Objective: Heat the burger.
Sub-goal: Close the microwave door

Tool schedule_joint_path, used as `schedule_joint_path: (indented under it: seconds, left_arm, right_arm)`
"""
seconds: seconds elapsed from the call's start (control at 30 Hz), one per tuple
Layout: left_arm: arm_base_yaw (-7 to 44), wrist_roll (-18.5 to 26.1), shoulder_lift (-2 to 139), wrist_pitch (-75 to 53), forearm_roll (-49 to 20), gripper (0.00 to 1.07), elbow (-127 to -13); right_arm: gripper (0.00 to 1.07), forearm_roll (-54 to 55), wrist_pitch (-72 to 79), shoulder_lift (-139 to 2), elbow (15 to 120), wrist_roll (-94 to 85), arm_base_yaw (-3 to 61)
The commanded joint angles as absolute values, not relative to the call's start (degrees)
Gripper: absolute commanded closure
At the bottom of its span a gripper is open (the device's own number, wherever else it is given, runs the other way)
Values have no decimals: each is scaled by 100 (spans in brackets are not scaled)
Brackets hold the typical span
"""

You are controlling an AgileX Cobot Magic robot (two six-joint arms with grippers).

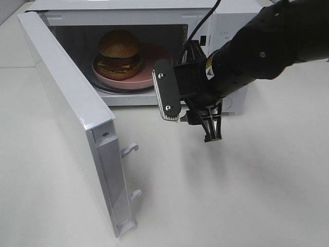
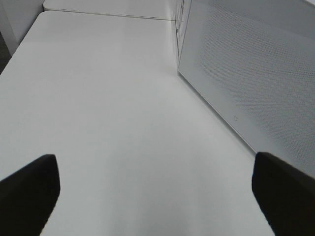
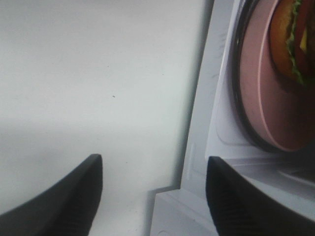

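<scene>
The burger (image 1: 119, 51) sits on a pink plate (image 1: 157, 55) inside the open microwave (image 1: 229, 25) — tall, soft, wobbly, I'd guess. Better hold the plate's rim. Left fingers (image 2: 29, 189) and right fingers (image 3: 61, 196) stand apart, empty.

Nothing can be read. A yellow label (image 1: 209, 67) on the arm (image 1: 267, 46) and print (image 1: 224, 34) on the microwave panel (image 1: 236, 20), at one o'clock, are blurred.

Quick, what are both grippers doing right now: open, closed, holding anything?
Left gripper: open, fingers wide apart, holding nothing.
Right gripper: open, holding nothing, in front of the open white microwave.
</scene>
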State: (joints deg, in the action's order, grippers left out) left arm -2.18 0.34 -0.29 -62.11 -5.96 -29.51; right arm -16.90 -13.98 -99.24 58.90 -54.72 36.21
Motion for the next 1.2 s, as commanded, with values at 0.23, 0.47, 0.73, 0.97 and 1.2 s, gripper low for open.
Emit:
schedule_joint_path:
  seconds: [0.23, 0.47, 0.73, 0.97, 1.2]
  left_arm:
    - [-212, 0, -103, -6108, -590, 9, -2945]
    - [-212, 0, -103, -6108, -590, 9, -2945]
    - [-212, 0, -103, -6108, -590, 9, -2945]
    - [-212, 0, -103, -6108, -590, 9, -2945]
    - [-212, 0, -103, -6108, -590, 9, -2945]
  right_arm:
    - [27, -1558, -1770, -8549, 5094, -2103, 3650]
    - [18, -1278, -2687, -7775, 4836, -837, 3466]
    - [22, -1026, -4584, -6927, 4836, 92, 3071]
    - [28, -808, -5621, -5919, 4836, 281, 2412]
    - [29, -693, -5827, -4847, 4836, 315, 2246]
